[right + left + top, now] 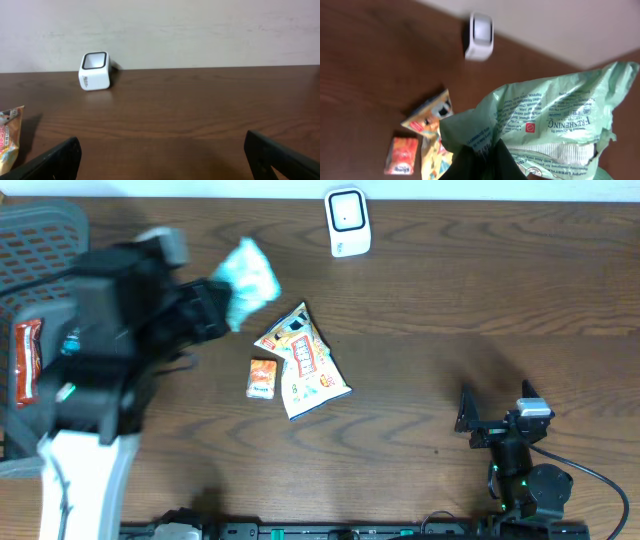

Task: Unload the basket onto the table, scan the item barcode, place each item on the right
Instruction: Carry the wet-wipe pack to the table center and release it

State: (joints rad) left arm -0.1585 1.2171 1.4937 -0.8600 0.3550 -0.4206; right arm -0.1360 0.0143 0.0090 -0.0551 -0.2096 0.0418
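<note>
One scanner, one green pouch, one yellow snack bag, one orange sachet, one grey basket with one red packet and one blue item.

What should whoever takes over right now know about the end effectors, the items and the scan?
Left end effector: shut on the green pouch, held above the table, short of the scanner.
Right end effector: open, empty, low over the table.
Snack bag and orange packet lie mid-table.
Done: pouch lifted. Left: show its barcode to the scanner.
</note>
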